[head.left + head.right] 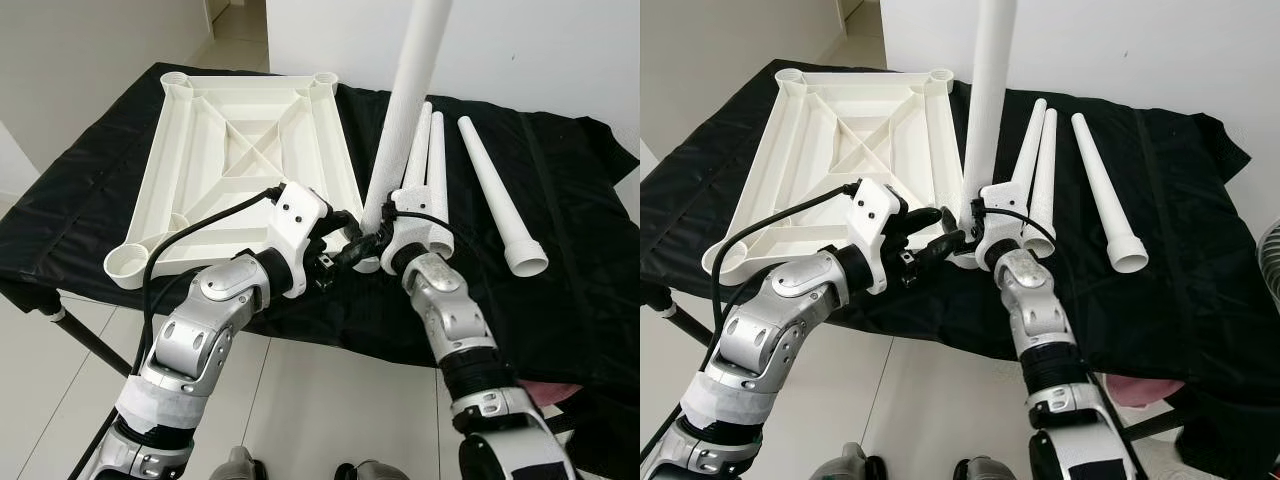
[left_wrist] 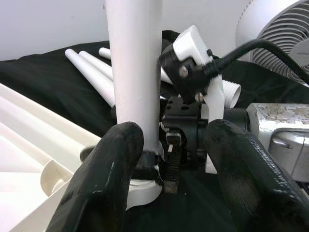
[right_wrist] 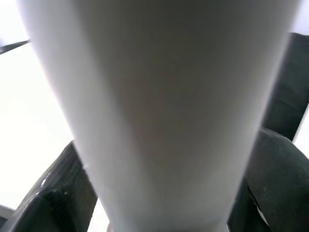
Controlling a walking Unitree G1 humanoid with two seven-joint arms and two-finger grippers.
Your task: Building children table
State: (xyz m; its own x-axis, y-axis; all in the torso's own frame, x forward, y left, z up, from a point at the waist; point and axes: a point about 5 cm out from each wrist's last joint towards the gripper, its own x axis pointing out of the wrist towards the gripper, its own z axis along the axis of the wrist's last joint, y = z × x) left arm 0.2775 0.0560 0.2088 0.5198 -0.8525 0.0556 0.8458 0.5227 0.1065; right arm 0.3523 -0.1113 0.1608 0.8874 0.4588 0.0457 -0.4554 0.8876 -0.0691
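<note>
The white table top (image 1: 230, 150) lies upside down on a black cloth (image 1: 560, 250). One white leg (image 1: 405, 110) stands upright at the top's near right corner socket. My right gripper (image 1: 378, 240) is shut on the base of this leg, and its black fingers (image 3: 275, 179) press both sides of the leg (image 3: 159, 111). My left gripper (image 1: 345, 245) sits just left of the leg's base, its fingers (image 2: 106, 179) spread open and holding nothing. The leg (image 2: 135, 63) rises right behind them. Three more legs lie on the cloth: a pair (image 1: 428, 165) and a single one (image 1: 495, 190).
The cloth-covered table ends just below my grippers, with white tiled floor (image 1: 300, 400) beneath. A white fan (image 2: 280, 29) stands off to the right. Something pink (image 1: 550, 390) lies under the cloth's right front edge. A white wall runs behind the table.
</note>
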